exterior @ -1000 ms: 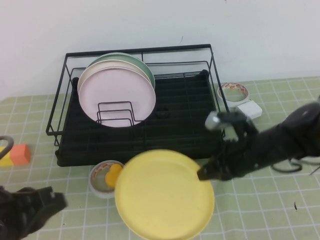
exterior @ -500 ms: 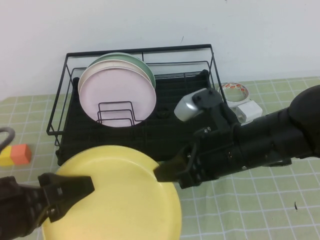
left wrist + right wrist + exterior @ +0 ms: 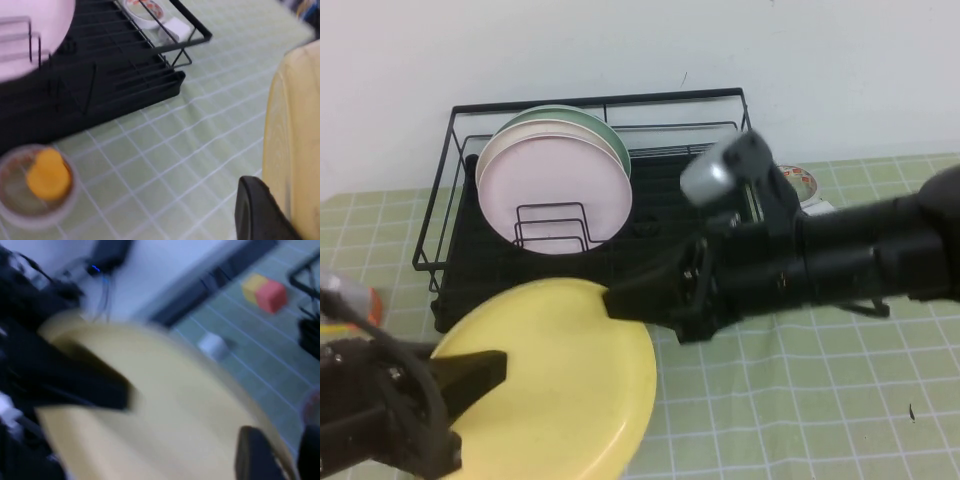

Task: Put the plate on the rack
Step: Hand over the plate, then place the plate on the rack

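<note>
The pale-yellow plate (image 3: 555, 385) hangs tilted above the table in front of the black wire rack (image 3: 670, 215). My right gripper (image 3: 620, 302) is opening at the plate's far right rim; in the right wrist view the rim (image 3: 150, 405) runs between its fingers (image 3: 252, 455). My left gripper (image 3: 470, 375) is shut on the plate's left rim; in the left wrist view one finger (image 3: 255, 215) lies against the plate (image 3: 295, 140). A pale pink plate (image 3: 550, 190) and a green plate (image 3: 605, 130) stand upright in the rack's left part.
A tape roll (image 3: 37, 182) holding an orange piece sits on the green checked mat in front of the rack, under the plate. A tape roll (image 3: 800, 182) and a white box (image 3: 175, 31) lie right of the rack. Red and yellow blocks (image 3: 265, 292) sit at far left.
The plate has been carried left and raised, tilting more. My right arm stretched left across the rack's front. My left gripper came up and took the plate's left rim.
</note>
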`<state>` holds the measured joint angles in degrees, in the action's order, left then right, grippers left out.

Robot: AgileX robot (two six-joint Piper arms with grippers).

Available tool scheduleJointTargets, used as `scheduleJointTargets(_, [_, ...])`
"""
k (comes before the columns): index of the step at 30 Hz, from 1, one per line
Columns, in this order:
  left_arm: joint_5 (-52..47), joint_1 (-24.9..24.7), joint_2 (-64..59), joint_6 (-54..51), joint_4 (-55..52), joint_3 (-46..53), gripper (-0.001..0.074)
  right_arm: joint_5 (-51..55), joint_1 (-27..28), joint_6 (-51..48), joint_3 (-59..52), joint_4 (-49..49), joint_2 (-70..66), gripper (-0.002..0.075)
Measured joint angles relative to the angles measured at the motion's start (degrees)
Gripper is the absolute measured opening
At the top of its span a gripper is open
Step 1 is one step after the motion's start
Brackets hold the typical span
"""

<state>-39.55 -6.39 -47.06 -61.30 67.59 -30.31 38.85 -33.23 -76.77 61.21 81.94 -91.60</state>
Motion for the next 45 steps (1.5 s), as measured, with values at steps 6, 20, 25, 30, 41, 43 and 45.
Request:
scheduleJointTargets(6, [2.63,0.0,-0.49,-30.24,7.95,0.0,0.012,5.42,2.37,1.25,6.23,0.66,3.42,0.0393])
scheduleJointTargets(20, [11.54,0.0,-12.24,-90.71,28.8,-7.06,0.012,22.31,5.94,27.42,9.0,-47.06,13.51,0.0015])
scheduleJointTargets(25, [11.63,0.0,-22.6,-94.59,29.2,-14.73,0.012,23.72,6.05,29.13,5.4,-50.26,13.51,0.0006])
scheduleJointTargets(30, [10.16,0.0,-32.28,-97.58,29.41,-23.06,0.012,23.51,6.05,29.51,4.11,-50.65,13.51,0.0005])
scheduleJointTargets(41, [6.63,0.0,-46.27,-102.22,29.41,-31.59,0.012,22.85,6.05,30.18,4.11,-53.53,13.51,0.0005])
scheduleJointTargets(43, [6.13,0.0,-47.52,-103.24,29.41,-31.82,0.012,22.85,6.05,30.45,4.11,-54.07,13.51,0.0004])
scheduleJointTargets(45, [5.97,0.0,-48.56,-104.15,29.41,-31.98,0.012,22.85,6.05,30.54,4.11,-54.59,13.51,0.0004])
